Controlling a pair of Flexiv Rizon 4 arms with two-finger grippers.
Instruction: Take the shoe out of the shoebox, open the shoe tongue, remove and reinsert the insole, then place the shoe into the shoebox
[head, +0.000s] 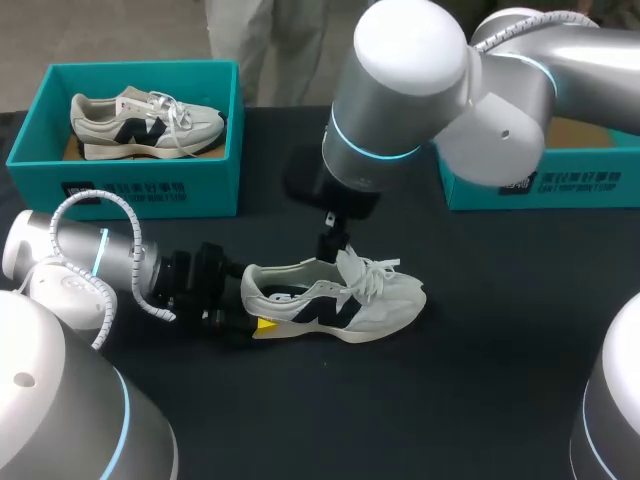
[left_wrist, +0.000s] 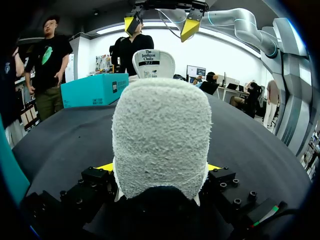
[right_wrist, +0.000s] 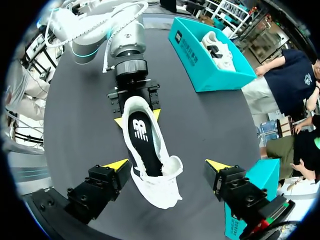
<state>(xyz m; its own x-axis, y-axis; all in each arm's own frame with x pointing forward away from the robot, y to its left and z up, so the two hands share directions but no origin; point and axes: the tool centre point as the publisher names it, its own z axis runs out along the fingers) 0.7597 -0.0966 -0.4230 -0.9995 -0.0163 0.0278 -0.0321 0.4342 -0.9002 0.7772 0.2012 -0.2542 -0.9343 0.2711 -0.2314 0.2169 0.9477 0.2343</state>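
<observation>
White-and-grey mesh sneaker with a navy logo (head: 340, 300) stands upright near the middle of the black table (head: 480, 380), its heel clamped between the left gripper's (head: 262, 321) fingers. The right gripper (right_wrist: 167, 167) hovers above it, fingers spread wide.

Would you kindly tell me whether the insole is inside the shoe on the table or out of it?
Inside: the black insole lies in the shoe, seen through its opening in the right wrist view.
</observation>
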